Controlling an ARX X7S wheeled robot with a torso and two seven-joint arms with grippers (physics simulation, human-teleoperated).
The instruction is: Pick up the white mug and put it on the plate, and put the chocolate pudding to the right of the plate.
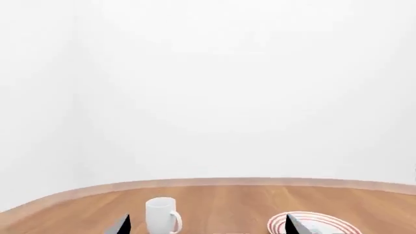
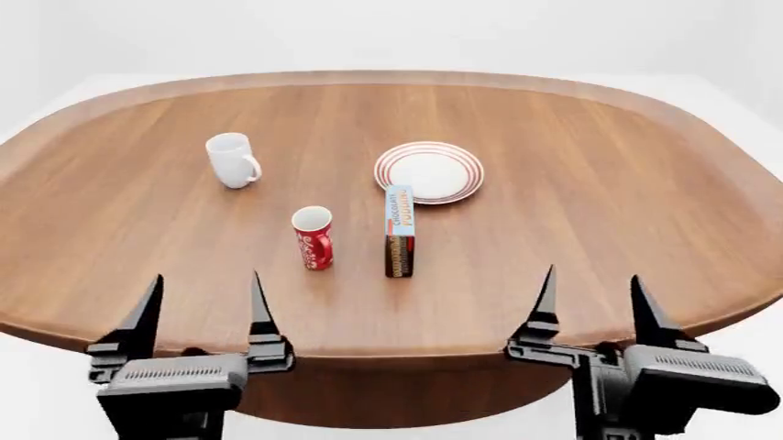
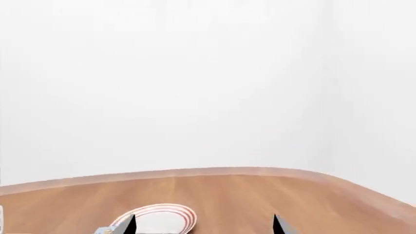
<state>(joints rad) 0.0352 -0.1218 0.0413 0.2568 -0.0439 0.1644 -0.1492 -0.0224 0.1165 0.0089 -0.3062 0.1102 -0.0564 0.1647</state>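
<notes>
Wood worktop point(image 2: 588, 211): brown, oval, carries all four things.
Mug point(image 2: 233, 159): plain white, upright, far left side, handle turned toward the plate; also seen low in the left wrist view point(image 1: 162, 215).
Plate point(image 2: 430, 171): red rings, nothing on it yet, right of the mug and well apart from it.
Pudding point(image 2: 399, 229): brown and blue carton, standing up, far end just at the plate's near rim, maybe touching.
Red cup point(image 2: 314, 237): has a handle, left of the pudding, near it, not part of the job.
Left pincer point(image 2: 202, 312): wide open, holding nothing, at the near edge.
Right pincer point(image 2: 593, 307): wide open too, holding nothing, at the near edge.
Step in hand: likely reaching for the mug with the left pincer; nothing moved yet.
Doing it well: go in from above, take the rim or body, keep clear of the handle, lift straight up, set down in the plate's middle.
In the way: nothing, red cup sits right of the path from left pincer to mug; best to pass to its left.
Watch out: pudding so near the plate could tip when the mug comes down.
</notes>
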